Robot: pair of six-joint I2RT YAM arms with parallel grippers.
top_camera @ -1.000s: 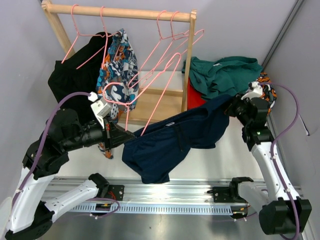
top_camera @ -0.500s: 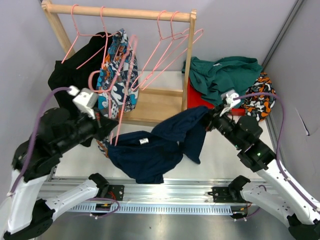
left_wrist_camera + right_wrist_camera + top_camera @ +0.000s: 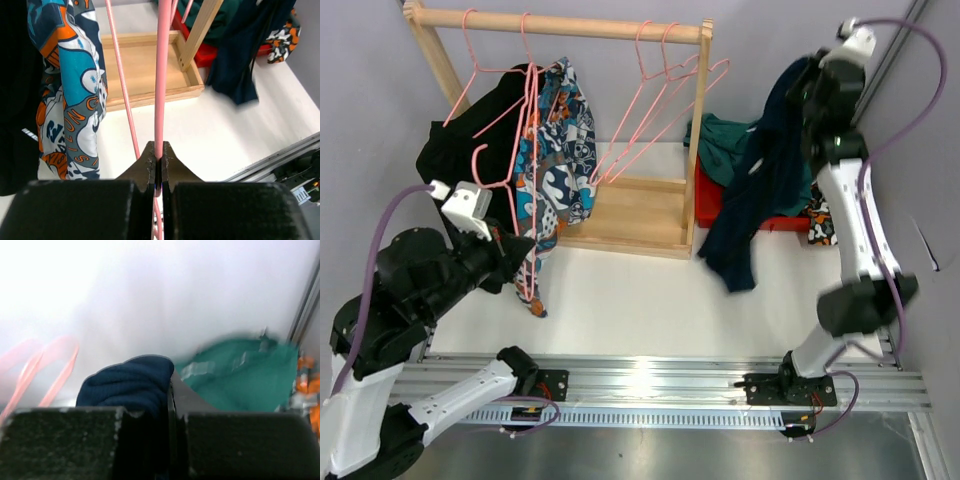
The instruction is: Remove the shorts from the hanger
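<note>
Hanging limp from the right gripper (image 3: pixel 170 390), held high to the right of the wooden rack (image 3: pixel 560 24), the navy shorts (image 3: pixel 760 180) drape in one long crumpled fold, clear of any hanger. Lower end near the red bin (image 3: pixel 710 195) and the teal green shorts (image 3: pixel 720 150). Fingers pinched tight on navy cloth. Left gripper (image 3: pixel 159 160) clamped on a bare pink hanger (image 3: pixel 162 75) wire, beside the blue-orange-white patterned shorts (image 3: pixel 70 85).

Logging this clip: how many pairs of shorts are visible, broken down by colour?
plain black shorts: 1
plain navy shorts: 1
plain teal green shorts: 1
blue-orange-white patterned shorts: 1
black-orange-white patterned shorts: 1
Total: 5
</note>
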